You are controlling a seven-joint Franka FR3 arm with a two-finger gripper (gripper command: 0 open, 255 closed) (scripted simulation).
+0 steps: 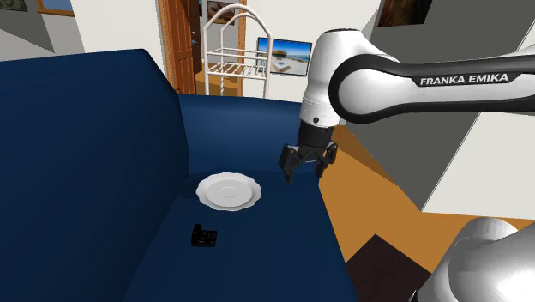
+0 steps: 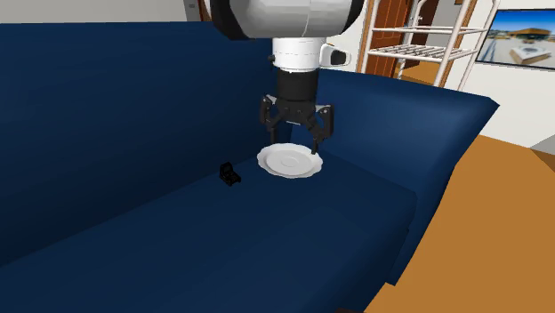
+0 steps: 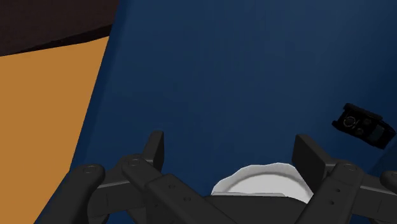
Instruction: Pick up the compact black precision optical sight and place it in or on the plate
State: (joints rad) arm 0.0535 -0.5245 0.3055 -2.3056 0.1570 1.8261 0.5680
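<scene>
While the wrist view shows jaws wide apart, the shoulder view sets sight (image 1: 203, 235) near plate (image 1: 227, 190)

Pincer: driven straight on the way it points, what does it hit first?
Probably the blue sofa seat just beside the white plate, though the pincer might clip the plate's rim; depth is unclear. The black sight lies well aside.

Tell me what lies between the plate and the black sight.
Only bare blue sofa seat; the shoulder view shows the sight and plate apart.
</scene>
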